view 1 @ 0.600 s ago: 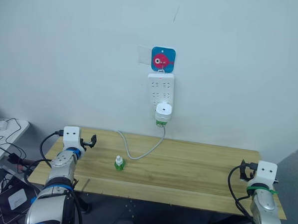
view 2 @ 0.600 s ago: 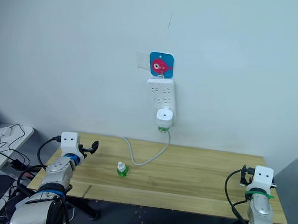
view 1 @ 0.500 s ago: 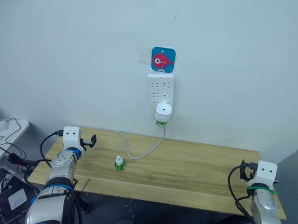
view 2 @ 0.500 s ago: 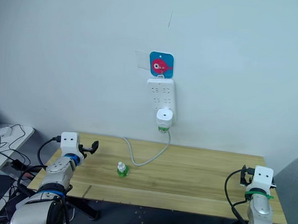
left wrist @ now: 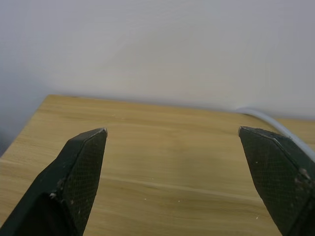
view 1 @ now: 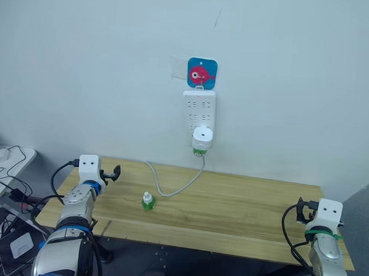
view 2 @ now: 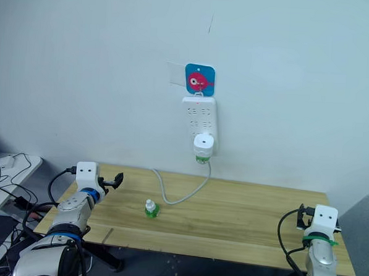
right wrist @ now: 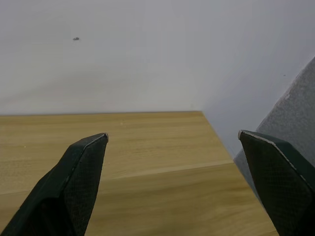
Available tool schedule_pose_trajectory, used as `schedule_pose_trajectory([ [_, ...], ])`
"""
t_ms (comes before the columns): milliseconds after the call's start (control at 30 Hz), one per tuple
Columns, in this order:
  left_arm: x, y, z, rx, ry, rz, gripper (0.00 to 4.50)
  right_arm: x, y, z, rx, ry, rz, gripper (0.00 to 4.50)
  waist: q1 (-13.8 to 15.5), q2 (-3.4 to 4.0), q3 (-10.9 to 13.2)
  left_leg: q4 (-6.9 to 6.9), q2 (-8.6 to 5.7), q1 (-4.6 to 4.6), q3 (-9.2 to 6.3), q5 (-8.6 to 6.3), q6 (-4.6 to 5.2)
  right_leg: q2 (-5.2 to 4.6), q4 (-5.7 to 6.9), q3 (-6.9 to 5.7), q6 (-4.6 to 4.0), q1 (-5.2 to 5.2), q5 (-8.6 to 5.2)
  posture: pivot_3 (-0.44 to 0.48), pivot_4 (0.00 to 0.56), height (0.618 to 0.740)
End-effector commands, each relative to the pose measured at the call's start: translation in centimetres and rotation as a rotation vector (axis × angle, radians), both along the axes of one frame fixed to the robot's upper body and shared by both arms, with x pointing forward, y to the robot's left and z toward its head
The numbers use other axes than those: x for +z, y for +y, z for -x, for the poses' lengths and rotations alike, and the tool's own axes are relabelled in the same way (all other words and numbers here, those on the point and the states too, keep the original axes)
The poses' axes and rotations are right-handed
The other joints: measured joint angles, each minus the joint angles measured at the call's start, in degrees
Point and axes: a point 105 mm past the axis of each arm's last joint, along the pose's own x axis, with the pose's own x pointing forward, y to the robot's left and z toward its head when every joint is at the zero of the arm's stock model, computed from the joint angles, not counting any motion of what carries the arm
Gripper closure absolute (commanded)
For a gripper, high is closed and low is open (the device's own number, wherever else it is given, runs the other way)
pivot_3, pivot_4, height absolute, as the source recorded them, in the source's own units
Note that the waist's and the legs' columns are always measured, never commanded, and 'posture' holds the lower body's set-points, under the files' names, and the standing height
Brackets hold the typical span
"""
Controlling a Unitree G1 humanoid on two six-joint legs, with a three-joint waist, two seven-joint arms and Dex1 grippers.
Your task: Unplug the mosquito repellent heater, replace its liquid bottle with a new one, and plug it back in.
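The white mosquito repellent heater (view 1: 202,137) is plugged into the lowest socket of the wall power strip. Its green liquid bottle (view 1: 198,152) hangs screwed in under it. The new one (view 1: 147,201), a green bottle with a white cap, stands upright on the wooden table (view 1: 242,209), left of centre. Near the table's left end my left gripper (view 1: 113,173) is open and empty, a short way left of that bottle. In the left wrist view its fingers (left wrist: 81,162) stand wide apart above bare wood. My right gripper (view 1: 301,209) rests open and empty at the table's right end.
The long white power strip (view 1: 198,109) hangs on the wall under a blue card with a pink fish (view 1: 202,73). Its grey cable (view 1: 175,188) loops down onto the table behind the capped bottle. A low side table with cables (view 1: 4,159) stands at the far left.
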Motion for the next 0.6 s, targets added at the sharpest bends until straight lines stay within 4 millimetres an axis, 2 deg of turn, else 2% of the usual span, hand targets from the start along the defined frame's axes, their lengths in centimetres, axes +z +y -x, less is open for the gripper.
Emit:
schedule_pose_trajectory([
  [33,2.4,0.8,-0.7,-0.011,-0.082,-0.013,0.0,2.0,0.7,-0.7,0.031,-0.066,0.031,0.05,0.0,0.03,0.0,0.0,0.0,0.0,0.0,0.0,0.0,0.0,0.0,0.01,0.0,0.0,0.0,0.194,0.02,0.74],
  [167,3.9,0.6,-0.9,-0.086,-0.133,0.0,0.0,3.2,3.3,-1.0,0.13,-0.082,0.031,0.05,-0.2,0.16,0.1,0.0,0.01,-0.01,0.0,0.0,0.0,0.0,0.0,0.0,0.01,-0.01,-0.01,0.182,0.035,0.74],
  [267,6.2,-0.5,-1.1,-0.248,-0.192,0.008,0.0,5.1,7.3,-1.2,0.3,-0.103,0.03,0.05,-0.3,0.32,0.3,0.0,0.04,-0.01,-0.01,0.0,0.0,0.02,0.0,0.0,0.01,-0.02,-0.01,0.18,0.046,0.74],
  [333,8.4,-2.6,-0.7,-0.471,-0.226,-0.019,0.0,6.8,10.8,-1.0,0.425,-0.128,-0.004,0.05,-0.5,0.44,0.6,0.0,0.05,-0.02,-0.03,0.0,0.0,0.05,0.01,0.0,0.02,-0.02,-0.02,0.184,0.074,0.74],
  [433,10.6,-5.1,0.1,-0.695,-0.232,-0.067,0.0,8.9,14.6,-0.7,0.566,-0.15,-0.033,0.05,-0.7,0.78,1.2,0.01,0.09,-0.04,-0.05,0.01,-0.01,0.05,0.02,0.01,0.02,-0.01,-0.03,0.19,0.095,0.74],
  [567,13.2,-7.4,0.4,-0.856,-0.257,-0.099,0.0,11.1,17.8,-0.8,0.681,-0.177,-0.049,0.05,-0.7,1.11,2.6,0.34,0.08,-0.05,-0.16,0.01,0.01,0.05,0.02,-0.07,0.06,0.13,-0.09,0.194,0.121,0.74],
  [600,14.0,-8.4,0.5,-0.91,-0.264,-0.094,0.0,11.8,18.6,-1.0,0.709,-0.191,-0.054,0.05,-0.7,1.11,3.0,0.39,0.08,-0.06,-0.18,0.01,0.01,0.05,0.02,-0.08,0.28,0.14,-0.22,0.196,0.129,0.74],
])
